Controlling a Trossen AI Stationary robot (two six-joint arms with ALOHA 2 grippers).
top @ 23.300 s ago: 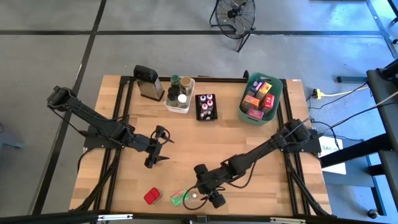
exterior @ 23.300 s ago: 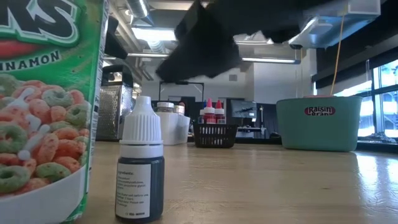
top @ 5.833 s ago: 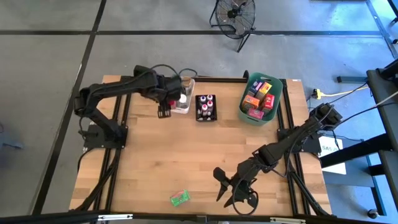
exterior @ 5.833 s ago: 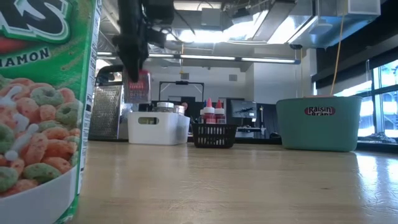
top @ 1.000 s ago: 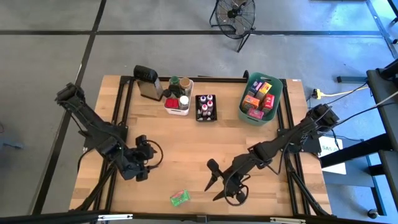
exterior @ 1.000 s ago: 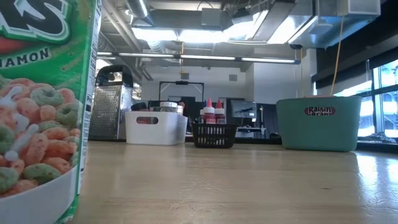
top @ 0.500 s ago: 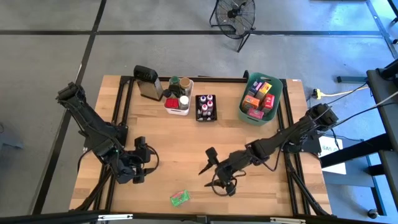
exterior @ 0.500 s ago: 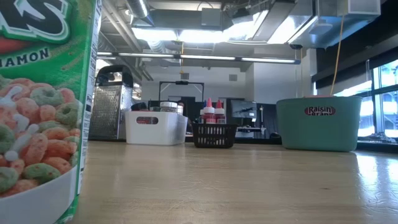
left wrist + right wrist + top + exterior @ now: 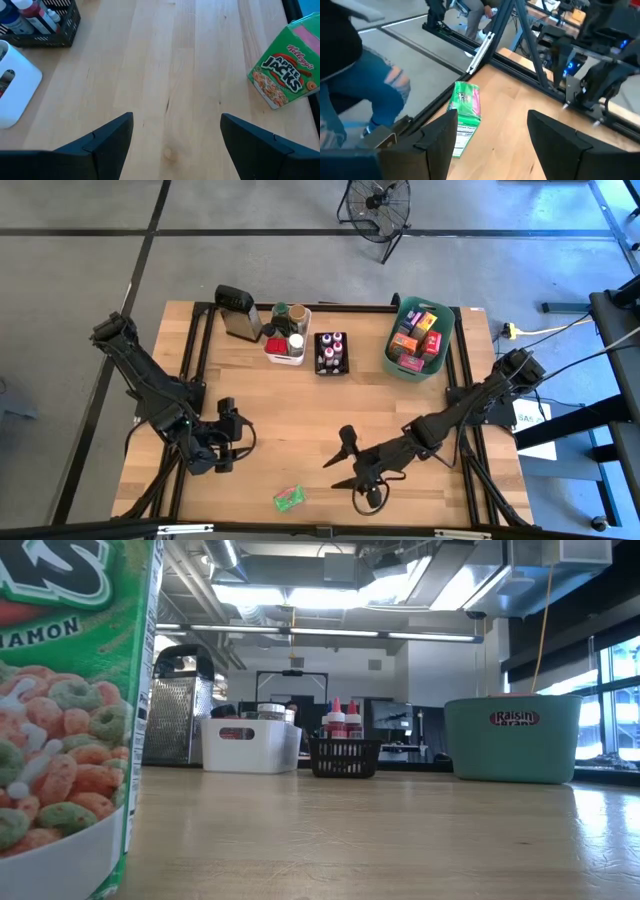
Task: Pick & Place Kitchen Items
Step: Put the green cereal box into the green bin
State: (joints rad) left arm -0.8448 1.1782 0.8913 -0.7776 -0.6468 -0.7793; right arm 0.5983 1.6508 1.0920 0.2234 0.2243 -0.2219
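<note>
A green cereal packet (image 9: 288,498) lies on the table near its near edge. It fills the left of the low view (image 9: 70,710). My right gripper (image 9: 338,460) hangs open above the table to the packet's right and a little farther back, nothing between its fingers (image 9: 492,120); the packet (image 9: 465,117) shows beyond them. My left gripper (image 9: 232,438) stands open over bare wood at the near left (image 9: 175,127), with the packet (image 9: 285,80) off to one side. Both are apart from the packet.
Along the far edge stand a grater (image 9: 237,312), a white bin (image 9: 285,335) with jars, a black basket (image 9: 331,352) of small bottles and a teal bin (image 9: 418,335) of packets. Bare wood lies between them and the grippers. A person's legs (image 9: 375,95) stand beyond the table's edge.
My right gripper has swung about at its wrist over the table's near middle, first a little toward the far edge, then back toward the near edge. The green packet has stayed where it was.
</note>
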